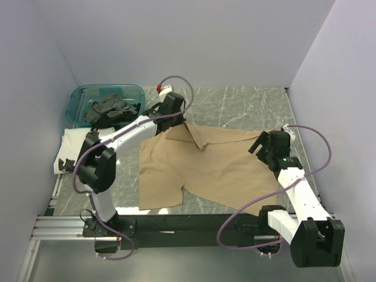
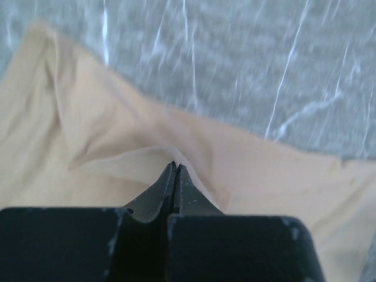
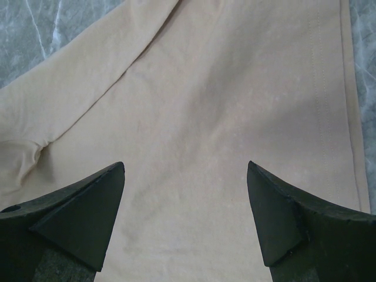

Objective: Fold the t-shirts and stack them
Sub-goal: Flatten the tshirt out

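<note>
A tan t-shirt (image 1: 217, 167) lies spread across the middle of the marble table. My left gripper (image 1: 179, 124) is at its far left corner, shut on a raised fold of the tan t-shirt (image 2: 117, 117); the closed tips of the left gripper (image 2: 174, 165) meet at the fabric's edge. My right gripper (image 1: 259, 146) hovers open over the shirt's right side. In the right wrist view the right gripper (image 3: 185, 167) has only flat tan cloth (image 3: 235, 88) below its spread fingers, with a stitched hem at the right.
A teal tub (image 1: 76, 97) at the far left holds dark t-shirts (image 1: 111, 108). A white t-shirt (image 1: 73, 141) lies at the left edge, beside the left arm. A small red and white piece (image 1: 161, 89) sits on the left gripper.
</note>
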